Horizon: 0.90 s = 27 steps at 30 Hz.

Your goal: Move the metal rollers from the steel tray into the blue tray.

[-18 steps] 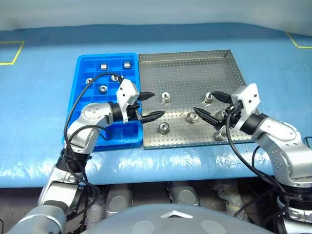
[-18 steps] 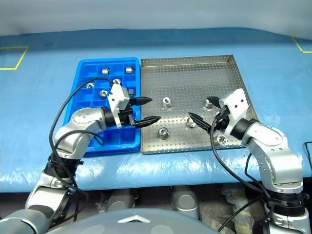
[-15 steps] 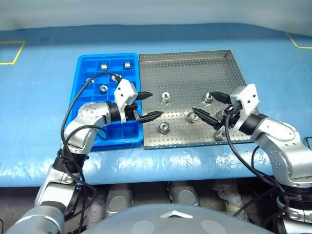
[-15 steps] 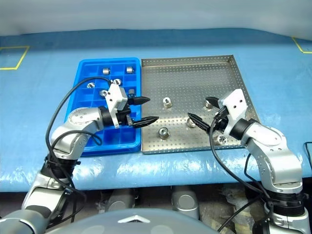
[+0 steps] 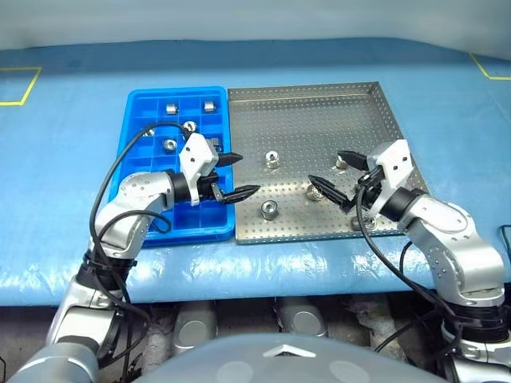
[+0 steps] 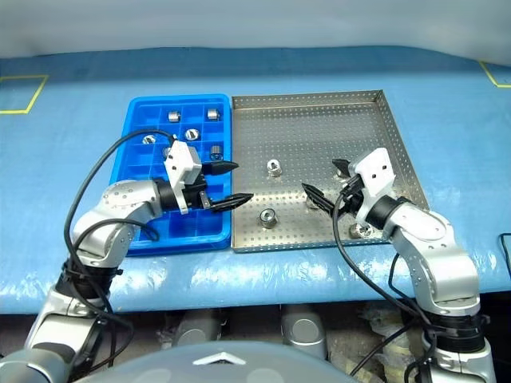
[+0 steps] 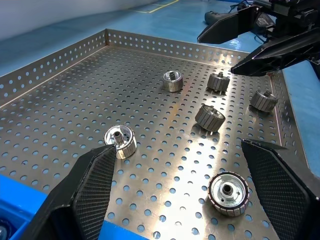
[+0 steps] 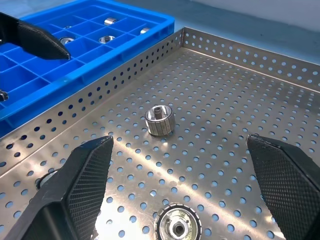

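Observation:
The steel tray (image 5: 303,120) holds several metal rollers, among them one (image 5: 272,159) near its middle, one (image 5: 270,210) near the front edge and one (image 5: 315,191) beside my right gripper. The blue tray (image 5: 132,136) lies against the steel tray's left side with several rollers (image 5: 169,145) in its far compartments. My left gripper (image 5: 243,175) hovers open where the two trays meet, pointing right, nothing between its fingers. My right gripper (image 5: 328,167) hovers open over the steel tray's right half, pointing left. In the left wrist view a roller (image 7: 120,141) lies close to one finger (image 7: 95,180).
Both trays rest on a blue covered table (image 5: 72,199) whose front edge runs just below them. Yellow tape marks (image 5: 20,88) sit at the far left. Black cables (image 5: 120,171) loop off both wrists.
My left gripper has drawn back slightly toward the blue tray. My right gripper has edged a little left over the steel tray. Both stay open; no roller has moved.

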Motion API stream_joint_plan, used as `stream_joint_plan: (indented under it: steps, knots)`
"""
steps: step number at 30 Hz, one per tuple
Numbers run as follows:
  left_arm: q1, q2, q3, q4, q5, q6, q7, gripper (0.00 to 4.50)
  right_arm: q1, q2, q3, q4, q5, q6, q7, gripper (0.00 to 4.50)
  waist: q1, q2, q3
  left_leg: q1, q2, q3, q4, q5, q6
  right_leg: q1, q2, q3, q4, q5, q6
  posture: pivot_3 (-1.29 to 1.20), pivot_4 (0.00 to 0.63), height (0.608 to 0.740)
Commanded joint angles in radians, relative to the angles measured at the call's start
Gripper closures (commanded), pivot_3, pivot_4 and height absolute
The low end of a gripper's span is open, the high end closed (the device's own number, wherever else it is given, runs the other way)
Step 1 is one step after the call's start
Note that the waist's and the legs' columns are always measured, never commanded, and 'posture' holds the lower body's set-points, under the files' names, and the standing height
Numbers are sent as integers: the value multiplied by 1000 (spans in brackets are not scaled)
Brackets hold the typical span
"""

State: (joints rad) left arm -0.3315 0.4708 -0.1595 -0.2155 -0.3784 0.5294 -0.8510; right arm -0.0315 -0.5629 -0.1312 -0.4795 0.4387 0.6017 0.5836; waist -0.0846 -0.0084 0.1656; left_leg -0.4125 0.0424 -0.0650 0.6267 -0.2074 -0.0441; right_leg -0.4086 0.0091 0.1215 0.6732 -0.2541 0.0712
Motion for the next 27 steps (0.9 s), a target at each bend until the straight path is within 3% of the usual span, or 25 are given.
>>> stream_joint_plan:
  steps: [1,13,27]
  knots:
    - [-13,-5,6,-47,-23,5,-3,149,28,-3,-26,-61,17,-9,-5,17,1,0,0,0,0,0,0,0,0,0,0,0,0,0,0,-95,150,740]
    - [-44,-10,-102,-35,-1,18,-57,149,40,16,-46,-21,14,16,-72,17,-16,0,0,0,0,0,0,0,0,0,0,0,0,0,0,-139,150,740]
    - [-175,-44,-332,136,214,128,-11,149,82,40,-60,-61,12,2,-120,17,-51,1,0,1,0,0,1,0,0,0,1,1,1,0,0,-161,150,740]
